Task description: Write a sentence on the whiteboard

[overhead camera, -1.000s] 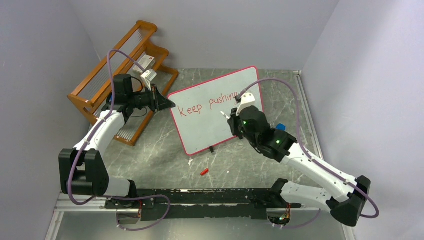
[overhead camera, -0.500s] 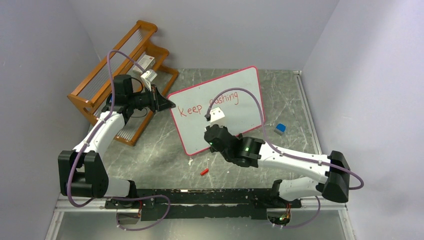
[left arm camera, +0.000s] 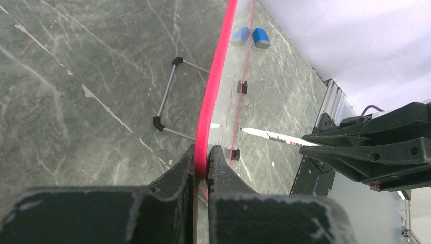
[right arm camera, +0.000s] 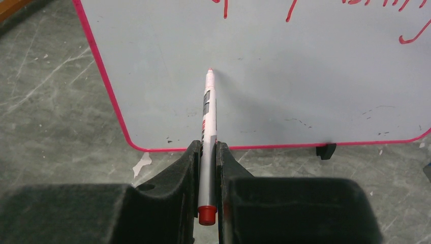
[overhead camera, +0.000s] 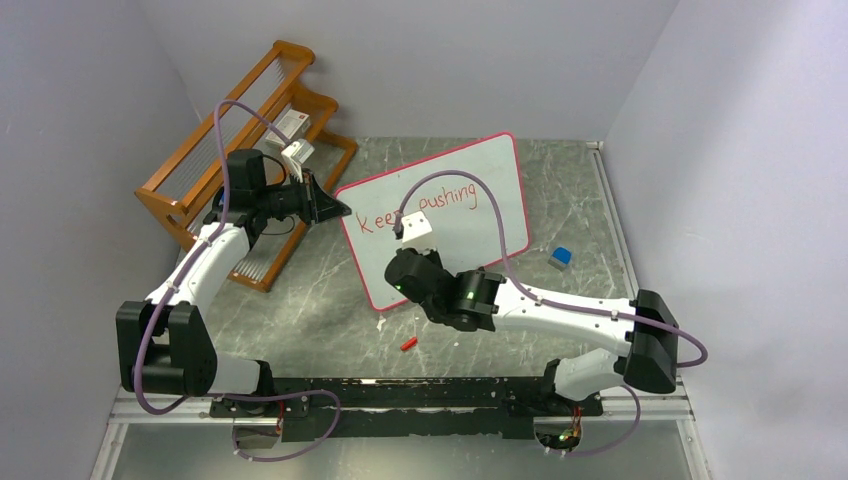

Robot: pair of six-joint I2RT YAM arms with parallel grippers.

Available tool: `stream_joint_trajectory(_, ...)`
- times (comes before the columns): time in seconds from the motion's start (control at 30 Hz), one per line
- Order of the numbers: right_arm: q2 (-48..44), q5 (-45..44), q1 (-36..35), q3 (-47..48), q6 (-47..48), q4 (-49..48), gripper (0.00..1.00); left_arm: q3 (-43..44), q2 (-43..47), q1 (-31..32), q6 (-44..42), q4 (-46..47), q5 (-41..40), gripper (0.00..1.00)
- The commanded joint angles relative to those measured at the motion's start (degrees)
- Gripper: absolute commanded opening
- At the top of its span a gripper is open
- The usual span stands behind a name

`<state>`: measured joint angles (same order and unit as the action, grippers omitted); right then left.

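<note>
Whiteboard is seen propped on the desk, rear centre. Its left red edge is clamped between the fingers of the left gripper. A marker is held pinched in the right gripper, with its tip aimed at blank board below the sentence. "pushing" can be read there. Tip contact cannot be told.

We see whiteboard: white, pink-red frame, rounded corners, propped near-upright on desk, black feet down. Red handwritten sentence near top edge; we read "Keep pushing", "Keep" partly hidden.
</note>
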<state>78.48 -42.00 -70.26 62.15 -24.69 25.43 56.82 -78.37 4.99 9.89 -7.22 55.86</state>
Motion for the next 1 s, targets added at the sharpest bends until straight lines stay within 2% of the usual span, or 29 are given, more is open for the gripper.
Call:
stream_joint_trajectory(0.0,0.84,-3.16,-0.29,2.81,-1.23,1.06,0.00,-1.64,-1.04,1.25,-5.45,-2.96,-7.73,0.05)
stream_joint_trajectory(0.97,3.87,-1.32,1.95,4.22,2.02,-1.69,0.00,-1.41,-1.25,1.25,-5.58,-3.06,-7.22,0.05)
